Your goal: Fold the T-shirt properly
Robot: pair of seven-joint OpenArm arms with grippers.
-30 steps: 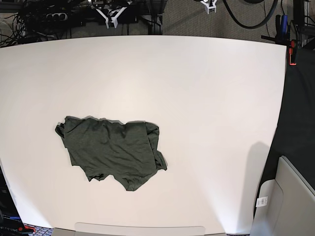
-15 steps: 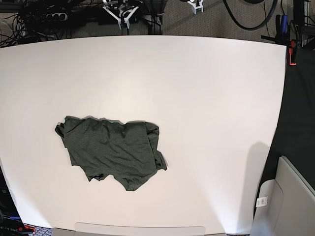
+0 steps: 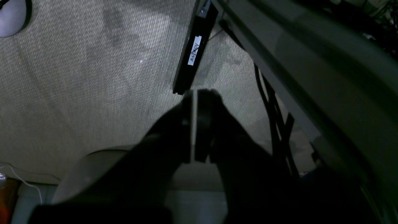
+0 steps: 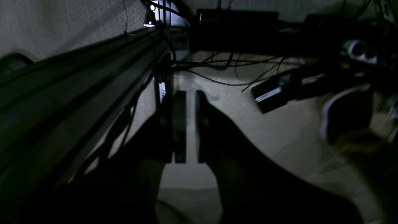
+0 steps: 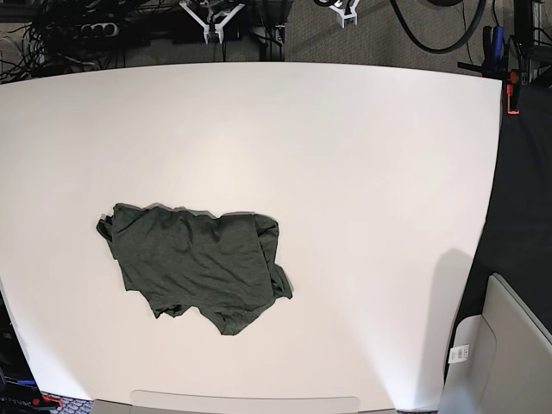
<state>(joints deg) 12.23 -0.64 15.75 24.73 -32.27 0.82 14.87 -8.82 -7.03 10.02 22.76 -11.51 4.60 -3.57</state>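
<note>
Your T-shirt lies bunched in a rough, wrinkled heap on the white table, toward the near-left part of the base view. It is a dark olive mass with a fold ridge running down its right side and a loose flap poking out at the bottom edge. You cannot pick out sleeves, collar or cuffs from here; the cloth hides its own layers.

Both arms sit past the far edge of the table, well apart from the shirt. In the base view you see only white fingertips at the top border: the right gripper on that view's left, and the left gripper further right, mostly cut off by the frame.

The wrist views are dim. Your left gripper shows as two dark fingers pressed nearly together, only a thin bright slit between them, nothing held; beyond it is carpet and a black bar with a white label (the writing is too blurred to read). Your right gripper is likewise narrow, a slim gap and nothing in it, with a frame rail running along the left side and tangled cables behind. The shirt appears in neither wrist view.
</note>
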